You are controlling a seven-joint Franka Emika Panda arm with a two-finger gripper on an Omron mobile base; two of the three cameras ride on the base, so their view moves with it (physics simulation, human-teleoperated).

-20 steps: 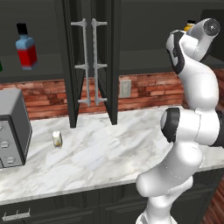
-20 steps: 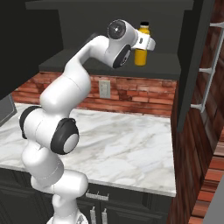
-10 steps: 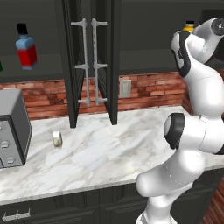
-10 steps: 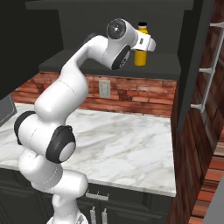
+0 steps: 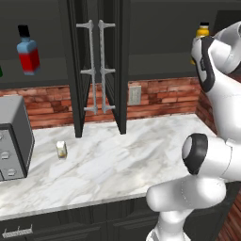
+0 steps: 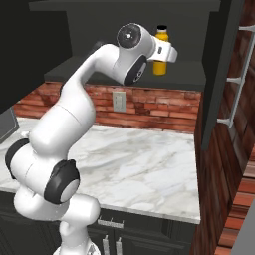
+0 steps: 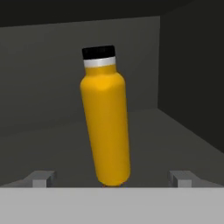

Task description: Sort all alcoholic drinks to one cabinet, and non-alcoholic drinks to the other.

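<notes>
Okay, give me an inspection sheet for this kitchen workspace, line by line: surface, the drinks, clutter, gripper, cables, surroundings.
Surface: marble counter, mostly bare.
Job's things: yellow-orange bottle upright on the right cabinet shelf; blue-and-red bottle in the left cabinet; small cream container on the counter.
Clutter: grey appliance at the counter's left end.
Gripper: gripper open, facing the yellow-orange bottle, holding nothing.
Cables: nothing seen.
Surroundings: brick backsplash, wall outlet, open cabinet doors.

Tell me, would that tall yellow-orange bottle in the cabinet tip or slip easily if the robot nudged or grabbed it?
The yellow-orange bottle looks tall and narrow-based on the shelf, so a nudge near its black cap would probably tip it. Its rounded, smooth-looking sides might slip between the fingers of the open gripper. On its side, it would likely roll.
</notes>
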